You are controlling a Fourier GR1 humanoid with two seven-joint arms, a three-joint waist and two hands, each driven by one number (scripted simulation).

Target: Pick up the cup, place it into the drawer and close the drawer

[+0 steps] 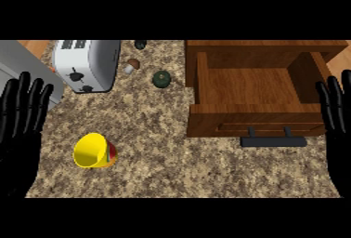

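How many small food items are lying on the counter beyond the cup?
3: a mushroom beside the toaster, a dark green round one left of the open drawer, and a dark one at the far edge, partly cut off.

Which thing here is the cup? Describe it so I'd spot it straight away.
Start at the open wooden drawer on the right, then look across the speckled counter to the lower left. The cup stands there alone, upright, the only bright yellow thing.
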